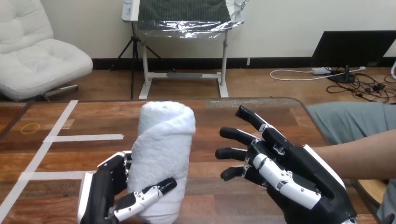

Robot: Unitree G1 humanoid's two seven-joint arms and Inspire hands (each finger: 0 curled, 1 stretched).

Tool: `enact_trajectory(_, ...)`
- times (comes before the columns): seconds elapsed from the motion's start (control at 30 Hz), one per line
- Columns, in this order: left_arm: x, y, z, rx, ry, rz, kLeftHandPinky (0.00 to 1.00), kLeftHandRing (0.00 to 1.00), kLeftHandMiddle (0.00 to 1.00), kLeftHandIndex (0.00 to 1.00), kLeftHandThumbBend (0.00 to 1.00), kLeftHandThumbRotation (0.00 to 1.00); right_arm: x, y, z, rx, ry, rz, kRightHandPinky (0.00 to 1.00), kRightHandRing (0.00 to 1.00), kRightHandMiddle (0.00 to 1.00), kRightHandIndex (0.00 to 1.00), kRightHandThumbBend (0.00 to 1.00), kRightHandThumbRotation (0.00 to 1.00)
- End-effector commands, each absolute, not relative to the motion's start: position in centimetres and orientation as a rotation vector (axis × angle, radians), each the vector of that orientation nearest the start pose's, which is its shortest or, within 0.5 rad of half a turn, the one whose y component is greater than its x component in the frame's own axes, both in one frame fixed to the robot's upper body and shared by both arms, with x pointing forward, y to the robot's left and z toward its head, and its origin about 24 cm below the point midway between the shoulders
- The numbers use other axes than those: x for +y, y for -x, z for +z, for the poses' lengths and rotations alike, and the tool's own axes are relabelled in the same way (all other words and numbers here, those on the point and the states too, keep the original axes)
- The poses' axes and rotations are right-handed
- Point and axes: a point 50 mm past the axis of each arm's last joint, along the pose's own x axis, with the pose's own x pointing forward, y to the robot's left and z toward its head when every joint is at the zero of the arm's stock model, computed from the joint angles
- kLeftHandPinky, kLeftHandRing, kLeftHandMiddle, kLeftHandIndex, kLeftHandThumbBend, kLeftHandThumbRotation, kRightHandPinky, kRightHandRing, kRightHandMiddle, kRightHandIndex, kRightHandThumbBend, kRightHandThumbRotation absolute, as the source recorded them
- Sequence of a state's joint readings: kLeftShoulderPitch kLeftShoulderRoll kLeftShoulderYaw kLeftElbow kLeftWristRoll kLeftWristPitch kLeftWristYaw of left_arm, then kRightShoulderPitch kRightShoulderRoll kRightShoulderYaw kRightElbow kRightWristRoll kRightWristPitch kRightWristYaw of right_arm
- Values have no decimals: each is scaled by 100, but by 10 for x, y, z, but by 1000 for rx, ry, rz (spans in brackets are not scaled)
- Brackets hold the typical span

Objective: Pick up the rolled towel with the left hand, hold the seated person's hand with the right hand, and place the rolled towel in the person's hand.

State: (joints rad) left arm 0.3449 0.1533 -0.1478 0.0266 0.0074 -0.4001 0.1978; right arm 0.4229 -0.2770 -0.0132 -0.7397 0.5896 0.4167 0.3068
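Gripping rolled towel [163, 154], left hand [96, 197] half-cropped

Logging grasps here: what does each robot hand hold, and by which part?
The left hand grips the rolled towel round its lower end, thumb across the front. The right hand is open and holds nothing; the person's forearm lies beyond it.

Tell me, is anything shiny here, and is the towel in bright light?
Head view: the light is soft and even; the rolled towel, gripped by the left hand, is the brightest thing; the table has a pale sheen near its far edge; the right hand has white shells that catch light too.
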Motion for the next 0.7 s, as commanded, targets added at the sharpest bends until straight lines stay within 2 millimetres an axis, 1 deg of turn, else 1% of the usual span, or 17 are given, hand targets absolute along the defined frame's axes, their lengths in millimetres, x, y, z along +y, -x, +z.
enact_trajectory(0.0,162,-187,75,-368,1,129,32,36,43,50,64,0,-157,-166,124,-75,-249,484,53,69,81,94,0,0)
enact_trajectory(0.3,160,-183,81,-382,-16,107,33,37,43,50,65,1,-160,-166,131,-122,-181,419,47,66,78,89,1,0)
enact_trajectory(0.33,159,-182,82,-382,-15,104,33,37,43,51,65,2,-163,-168,134,-145,-127,403,47,66,78,89,1,0)
enact_trajectory(0.43,158,-180,83,-379,-3,95,34,36,43,51,66,3,-168,-171,140,-188,-6,360,45,67,77,85,5,0)
enact_trajectory(0.63,156,-176,84,-375,27,75,35,37,43,51,66,4,-179,-178,153,-258,206,270,46,68,75,78,18,0)
enact_trajectory(0.67,156,-176,85,-378,25,73,35,37,43,51,66,4,-181,-178,155,-263,230,254,46,68,75,77,22,0)
